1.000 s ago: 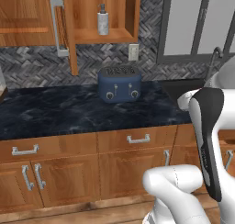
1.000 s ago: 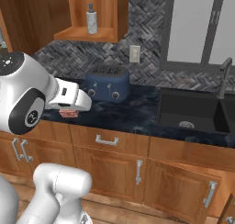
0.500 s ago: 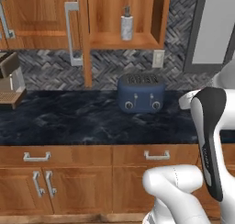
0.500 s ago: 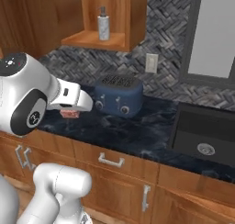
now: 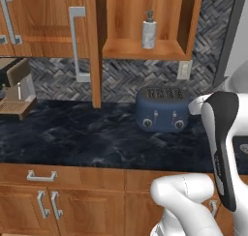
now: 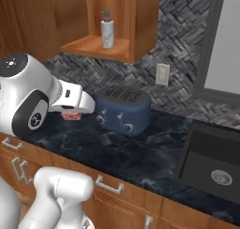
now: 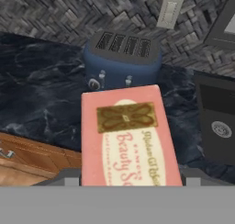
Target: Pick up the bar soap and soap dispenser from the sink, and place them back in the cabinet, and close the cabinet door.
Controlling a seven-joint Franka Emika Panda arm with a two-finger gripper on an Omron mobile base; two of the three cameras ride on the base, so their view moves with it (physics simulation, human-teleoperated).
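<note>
Dark marbled counter (image 5: pixel 72 133) under brown wall cabinets, blue toaster (image 6: pixel 124 110) at the backsplash. We note the cabinet (image 5: pixel 145 49) open, soap dispenser (image 5: pixel 148 31) already on its shelf. Gripper (image 6: pixel 71 115) clenched on the bar soap (image 7: pixel 128 136), held over the counter left of the toaster. We judge the boxed bar light, stiff, smooth-faced; a grasp across its narrow sides suits it, as now

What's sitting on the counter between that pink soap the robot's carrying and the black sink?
A blue toaster stands between the bar soap and the sink in the right base view; past it, bare dark counter.
</note>
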